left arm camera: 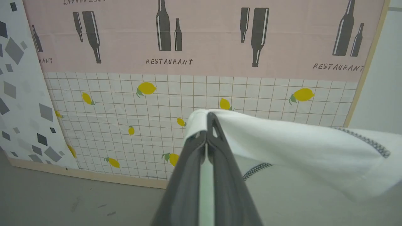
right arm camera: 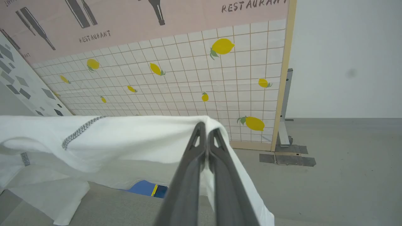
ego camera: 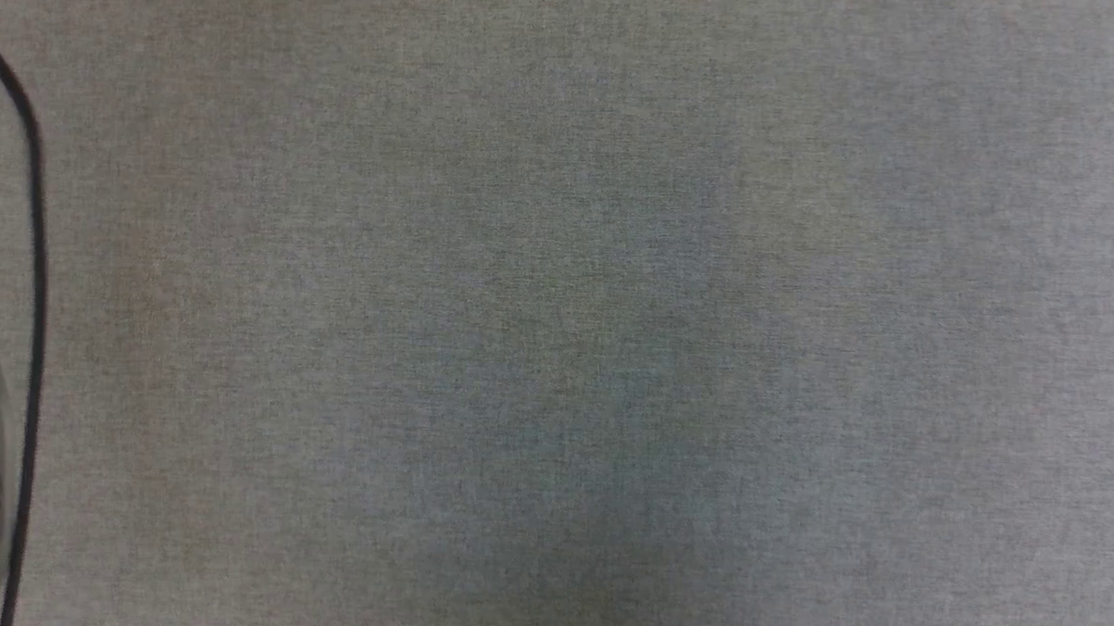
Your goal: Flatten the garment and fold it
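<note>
In the left wrist view my left gripper [left arm camera: 207, 121] is shut on an edge of the garment [left arm camera: 298, 147], a white shirt with dark zigzag stitching that stretches away to the right. In the right wrist view my right gripper [right arm camera: 205, 128] is shut on another edge of the garment [right arm camera: 125, 141], which spans to the left and hangs down toward the grey surface [right arm camera: 132, 210]. The cloth is held up in the air between the two grippers. The head view looks down on the bare grey table top [ego camera: 557, 313].
A panel with pink bottle print and lemon tiles [left arm camera: 201, 78] stands ahead, with a grey-speckled panel [left arm camera: 22, 94] beside it. A black cable [ego camera: 32, 285] runs down the left edge of the head view. A blue object [right arm camera: 146, 188] lies beyond the table under the hanging cloth.
</note>
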Controlling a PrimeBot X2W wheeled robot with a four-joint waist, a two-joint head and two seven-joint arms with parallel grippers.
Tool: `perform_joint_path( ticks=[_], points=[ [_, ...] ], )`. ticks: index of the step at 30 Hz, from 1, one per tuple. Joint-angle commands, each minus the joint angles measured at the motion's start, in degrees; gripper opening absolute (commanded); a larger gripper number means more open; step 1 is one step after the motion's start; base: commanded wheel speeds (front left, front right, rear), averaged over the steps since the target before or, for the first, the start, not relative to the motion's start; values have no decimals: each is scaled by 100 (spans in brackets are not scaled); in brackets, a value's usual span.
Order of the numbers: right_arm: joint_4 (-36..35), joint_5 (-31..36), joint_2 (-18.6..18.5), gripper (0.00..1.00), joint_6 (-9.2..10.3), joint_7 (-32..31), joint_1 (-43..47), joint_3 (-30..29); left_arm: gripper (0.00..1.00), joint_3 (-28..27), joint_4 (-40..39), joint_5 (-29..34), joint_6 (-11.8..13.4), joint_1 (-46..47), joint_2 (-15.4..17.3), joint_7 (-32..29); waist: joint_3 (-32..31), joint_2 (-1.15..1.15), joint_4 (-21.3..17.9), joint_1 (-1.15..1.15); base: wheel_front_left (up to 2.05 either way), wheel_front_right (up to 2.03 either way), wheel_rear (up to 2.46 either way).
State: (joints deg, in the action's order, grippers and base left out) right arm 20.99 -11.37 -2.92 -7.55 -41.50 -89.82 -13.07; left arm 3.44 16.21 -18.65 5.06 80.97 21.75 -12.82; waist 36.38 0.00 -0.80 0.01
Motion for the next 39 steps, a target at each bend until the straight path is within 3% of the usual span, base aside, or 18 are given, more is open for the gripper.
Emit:
perform_joint_path(
  ticks=[1, 3, 7, 14, 21, 27, 32, 39],
  points=[
    [-35, -134, -13, 0, 6, 24, 249, 77, 0, 54, -67, 37, -77, -253, 102, -22, -20, 0, 46, -1, 0, 0, 0],
    [-327, -657, -205, 0, 6, 53, 1047, 381, 0, 175, -214, -15, -283, -927, 235, -136, -229, 0, 116, -1, 0, 0, 0],
    [-915, -1107, -488, 0, 6, 315, 2145, 590, 0, 176, -415, -180, -380, -1690, 226, -60, -580, 0, 216, -1, 0, 0, 0],
    [-1930, -1805, -490, 0, 6, 747, 4690, 362, 0, 136, -855, -683, -491, -3594, -50, 170, -1460, 0, 357, -1, 0, 0, 0],
    [-2301, -1966, -222, 0, 6, 1042, 7038, 281, 0, -143, -1114, -1349, -163, -6048, -594, 251, -2313, 0, 285, -1, 0, 0, 0],
    [-2205, -1740, -141, 0, 6, 1384, 8277, 355, 0, -259, -1230, -1684, 99, -7671, -960, 213, -2699, 0, 188, -1, 0, 0, 0],
    [-2129, -1535, -167, 0, 6, 1327, 9042, 322, 0, -280, -1318, -1808, 344, -8595, -1081, -34, -3025, 0, 213, -1, 0, 0, 0],
    [-2550, -1210, -234, 0, 6, 713, 9980, 128, 0, -227, -1690, -1948, 704, -9537, -1071, -740, -3341, 0, 281, -1, 0, 0, 0]
  ],
)
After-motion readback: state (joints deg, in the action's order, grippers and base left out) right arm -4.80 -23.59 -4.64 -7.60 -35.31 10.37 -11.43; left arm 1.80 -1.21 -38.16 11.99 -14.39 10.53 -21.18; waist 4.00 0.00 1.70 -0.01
